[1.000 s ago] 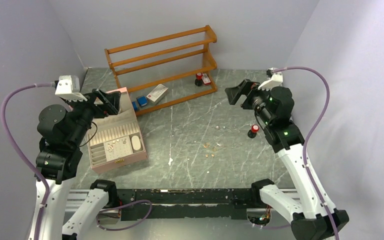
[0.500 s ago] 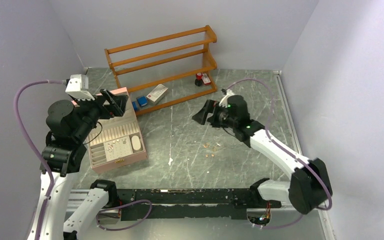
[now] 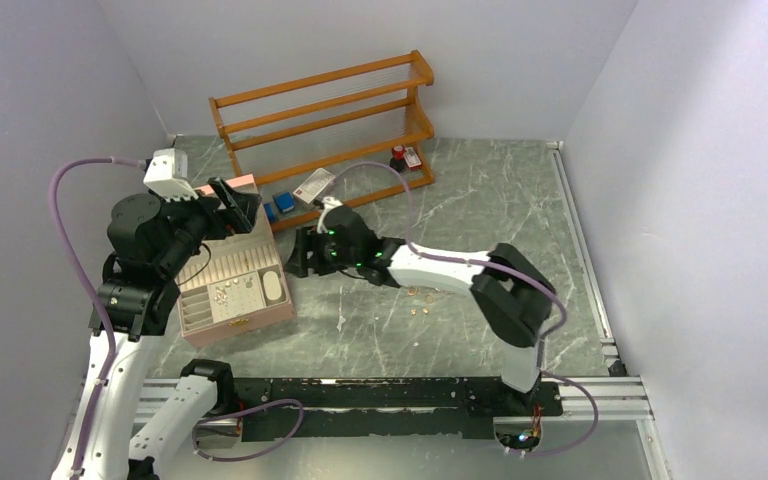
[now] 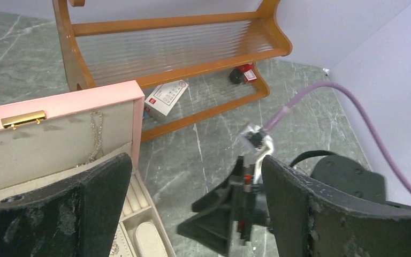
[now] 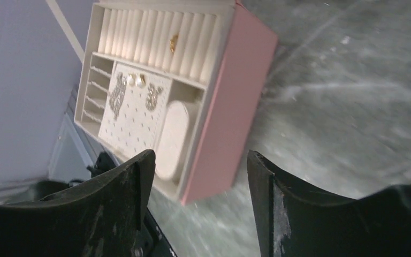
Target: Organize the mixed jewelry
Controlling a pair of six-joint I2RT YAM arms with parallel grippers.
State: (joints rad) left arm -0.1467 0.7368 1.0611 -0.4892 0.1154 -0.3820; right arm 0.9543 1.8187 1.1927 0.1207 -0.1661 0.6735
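Observation:
The mixed jewelry point(image 3: 422, 298) lies scattered as tiny gold and copper pieces on the marble table, right of centre. More small pieces sit in the open pink box point(image 3: 260, 315), on its white pad point(image 5: 134, 80). My right gripper point(image 3: 298, 255) is open and empty, low over the table just right of the box; in the right wrist view point(image 5: 198, 198) the box's pink wall point(image 5: 230, 107) lies ahead of the jaws. My left gripper point(image 3: 235, 205) is open and empty above the box's raised lid point(image 4: 59, 104). In the left wrist view point(image 4: 192, 214) it looks down on the right gripper.
A wooden shelf rack point(image 3: 325, 130) stands at the back. By its foot are two blue blocks point(image 3: 278, 205), a white carton point(image 3: 315, 186) and a red-capped bottle point(image 3: 398, 157). Grey walls close in the left, back and right sides.
My right arm has swung from the far right across the table to the pink box's right side, still open. My left gripper has shifted slightly down and right over the lid.

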